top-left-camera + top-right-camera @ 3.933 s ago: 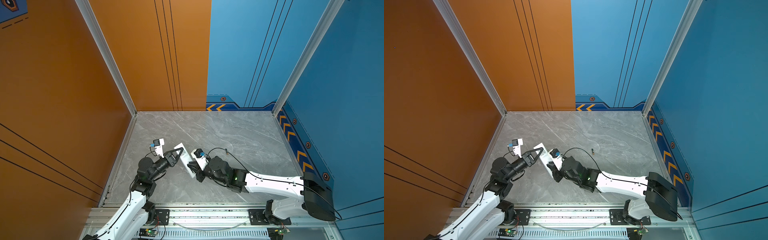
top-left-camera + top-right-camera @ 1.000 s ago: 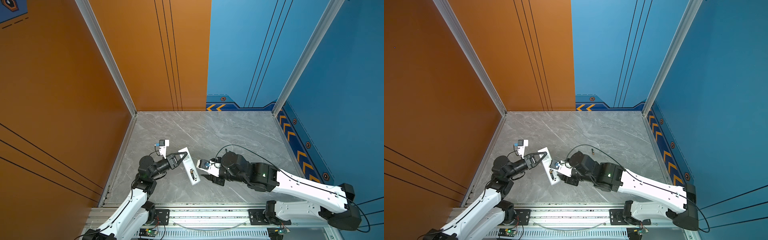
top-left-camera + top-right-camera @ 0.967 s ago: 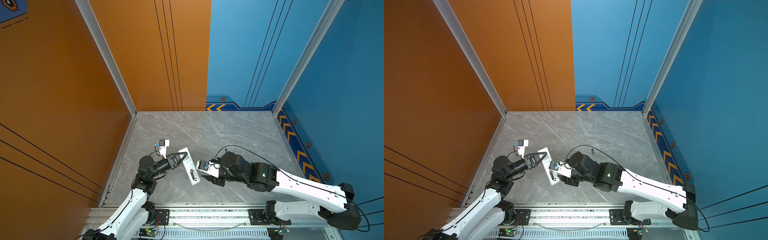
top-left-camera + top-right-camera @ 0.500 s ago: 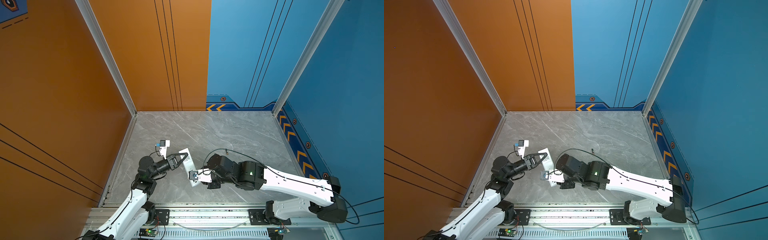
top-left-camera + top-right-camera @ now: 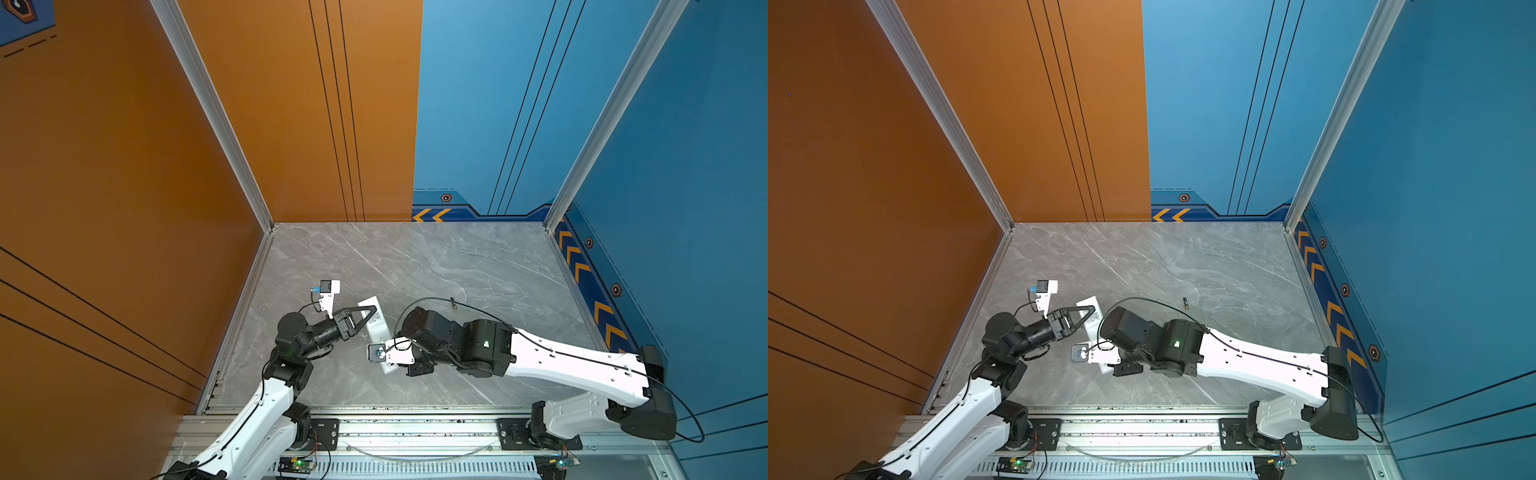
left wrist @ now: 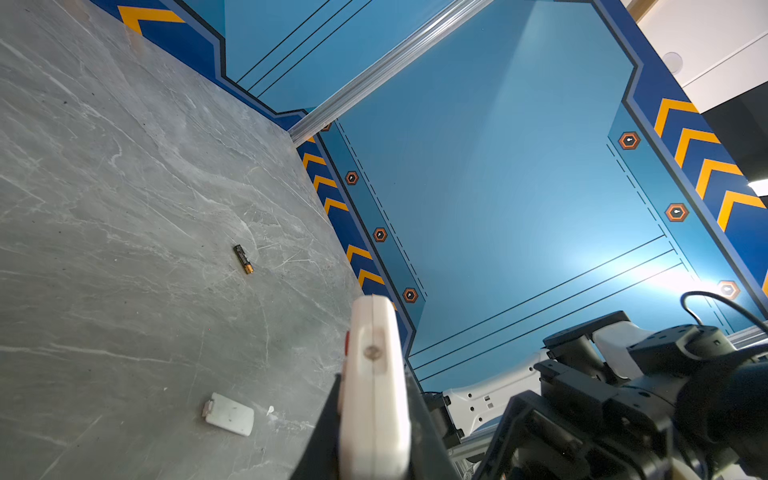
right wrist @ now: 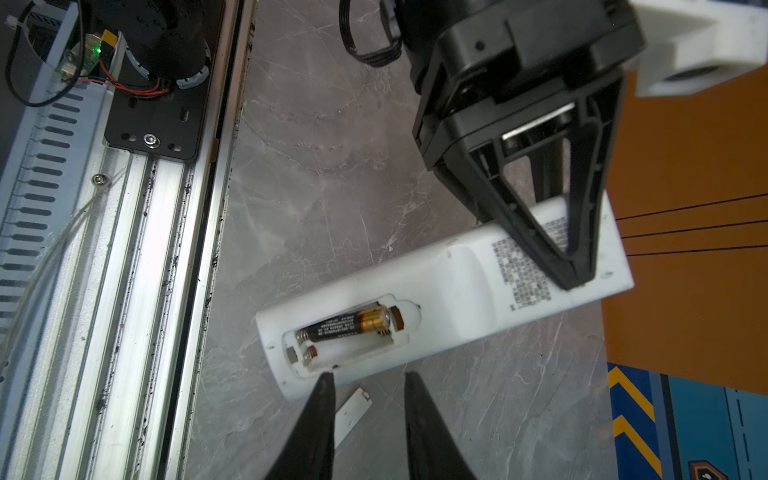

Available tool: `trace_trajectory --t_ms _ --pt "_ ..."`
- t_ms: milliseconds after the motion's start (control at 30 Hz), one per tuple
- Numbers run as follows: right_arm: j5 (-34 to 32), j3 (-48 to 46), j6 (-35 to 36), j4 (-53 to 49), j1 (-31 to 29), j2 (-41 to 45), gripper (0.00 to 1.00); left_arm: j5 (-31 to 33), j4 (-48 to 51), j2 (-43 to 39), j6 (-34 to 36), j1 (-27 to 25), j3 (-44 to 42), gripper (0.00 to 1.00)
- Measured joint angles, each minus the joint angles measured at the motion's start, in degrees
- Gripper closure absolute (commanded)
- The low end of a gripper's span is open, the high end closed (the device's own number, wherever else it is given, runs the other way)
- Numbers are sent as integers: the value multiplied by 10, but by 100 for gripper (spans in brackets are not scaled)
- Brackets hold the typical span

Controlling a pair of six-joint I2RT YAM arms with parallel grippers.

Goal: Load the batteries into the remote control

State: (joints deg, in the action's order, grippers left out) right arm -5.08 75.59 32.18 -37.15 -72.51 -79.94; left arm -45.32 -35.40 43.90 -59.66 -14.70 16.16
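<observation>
The left gripper [image 7: 575, 278] is clamping the remote control [image 7: 465, 291], lying back up at lower centre with one battery [image 7: 353, 326] in its open compartment [image 7: 357, 345]. The right gripper [image 7: 368, 376] is hovering beside it, jaws apart, empty; the second battery [image 5: 1185, 304] is lying just right of centre.

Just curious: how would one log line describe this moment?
left tool shut on remote control; right tool open, empty; one battery loaded; other battery on table
</observation>
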Motion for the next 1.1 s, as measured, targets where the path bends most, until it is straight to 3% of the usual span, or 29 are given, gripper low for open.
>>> trace_trajectory --t_ms 1100 --pt "-12 18 15 -3 -2 -51 76 0 0 -1 0 -7 0 100"
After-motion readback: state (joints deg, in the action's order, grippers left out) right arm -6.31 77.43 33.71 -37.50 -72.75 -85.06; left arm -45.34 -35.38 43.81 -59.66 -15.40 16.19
